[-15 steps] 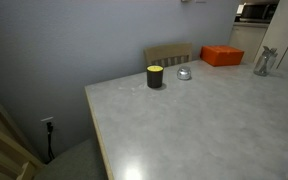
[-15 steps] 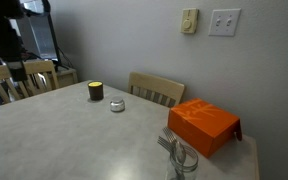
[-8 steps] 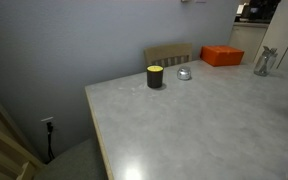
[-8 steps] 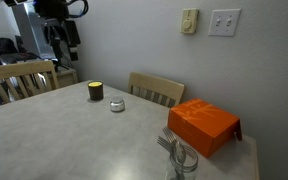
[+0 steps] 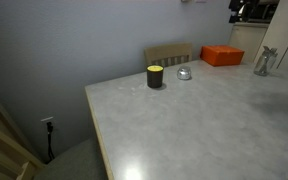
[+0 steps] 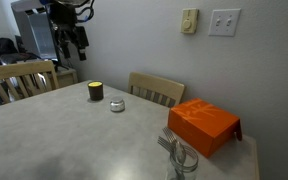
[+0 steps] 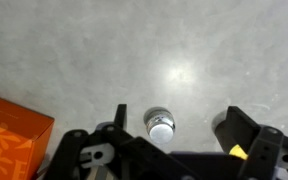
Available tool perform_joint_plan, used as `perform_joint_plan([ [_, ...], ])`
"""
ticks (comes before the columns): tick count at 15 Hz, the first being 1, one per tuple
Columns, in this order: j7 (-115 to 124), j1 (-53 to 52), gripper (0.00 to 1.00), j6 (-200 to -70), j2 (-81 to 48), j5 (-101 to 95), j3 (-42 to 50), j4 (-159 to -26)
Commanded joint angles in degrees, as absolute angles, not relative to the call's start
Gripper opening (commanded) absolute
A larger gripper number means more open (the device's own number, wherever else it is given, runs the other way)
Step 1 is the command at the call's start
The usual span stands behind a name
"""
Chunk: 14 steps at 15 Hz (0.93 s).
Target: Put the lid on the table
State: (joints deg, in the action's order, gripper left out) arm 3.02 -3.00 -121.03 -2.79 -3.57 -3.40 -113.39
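The lid (image 5: 184,73) is on a small silvery glass container standing on the pale marbled table (image 5: 204,125), just beside the dark jar with a yellow top (image 5: 155,76). Both also show in an exterior view, the lid (image 6: 117,105) right of the jar (image 6: 96,92) on the table (image 6: 74,140). My gripper (image 6: 72,42) hangs high above the table, open and empty. In the wrist view the lid (image 7: 160,124) lies far below between the spread fingers of the gripper (image 7: 179,128). The jar (image 7: 236,148) is partly hidden behind one finger.
An orange box (image 6: 204,125) sits near a table corner, with a glass of cutlery (image 6: 177,155) in front of it; the box also shows in the wrist view (image 7: 9,135). A wooden chair (image 6: 156,88) stands at the wall side, another chair (image 6: 24,75) by the arm.
The arm has swung in from the side and now hangs over the table area near the jar and lid. The lid, jar and box have not moved.
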Motion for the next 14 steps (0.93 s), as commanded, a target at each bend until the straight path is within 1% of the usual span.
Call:
perform_joint_plan([
  [1, 8.92, -2.94, 1.0, -132.07, -3.18, -0.73, -3.04, -117.95],
  [2, 10.92, -2.98, 1.0, -135.91, -4.64, -0.62, -2.99, -118.15],
  [6, 15.71, -3.24, 1.0, -144.44, -11.52, -4.83, -1.89, -115.88],
  [8, 14.87, -3.53, 1.0, -145.78, -15.67, -6.45, -1.1, -112.73],
  [10, 11.21, -3.52, 1.0, -144.2, -20.0, -6.68, -1.02, -108.17],
  [11, 13.23, -3.73, 1.0, -144.92, -15.42, -5.34, -0.99, -113.23],
  [14, 11.71, -3.84, 1.0, -144.92, -19.47, -5.29, -0.84, -109.42],
])
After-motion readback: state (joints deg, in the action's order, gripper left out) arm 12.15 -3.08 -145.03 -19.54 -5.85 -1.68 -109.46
